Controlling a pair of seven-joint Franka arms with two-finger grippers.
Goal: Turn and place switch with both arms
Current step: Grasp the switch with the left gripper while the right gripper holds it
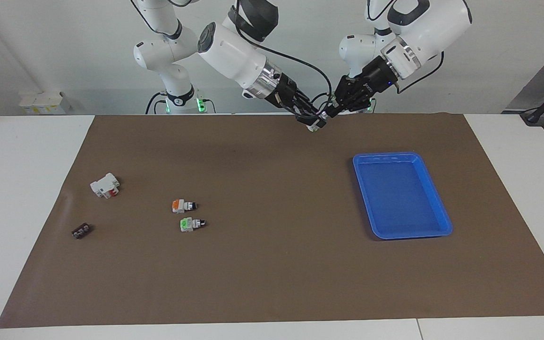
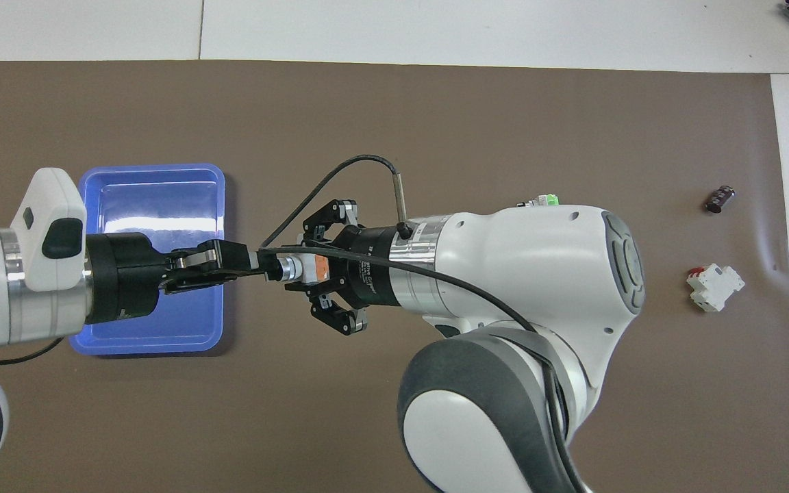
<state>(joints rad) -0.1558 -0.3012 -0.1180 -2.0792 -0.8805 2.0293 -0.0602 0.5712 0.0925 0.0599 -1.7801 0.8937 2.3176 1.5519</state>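
Note:
The switch [image 1: 314,125] [image 2: 301,268] hangs in the air over the brown mat [image 1: 272,274], held between both arms. My right gripper [image 1: 317,122] [image 2: 319,268] is shut on its orange block end. My left gripper [image 1: 327,112] [image 2: 263,264] is shut on its black knob tip, pointing straight at the right gripper. A second orange-ended switch [image 1: 183,205] lies on the mat toward the right arm's end, hidden under the right arm in the overhead view.
A green-ended switch [image 1: 191,224] [image 2: 546,200] lies beside the second orange one. A white and red block [image 1: 105,185] [image 2: 714,287] and a small black part [image 1: 81,231] [image 2: 719,199] lie nearer the mat's end. A blue tray [image 1: 355,166] [image 2: 151,166] sits toward the left arm's end.

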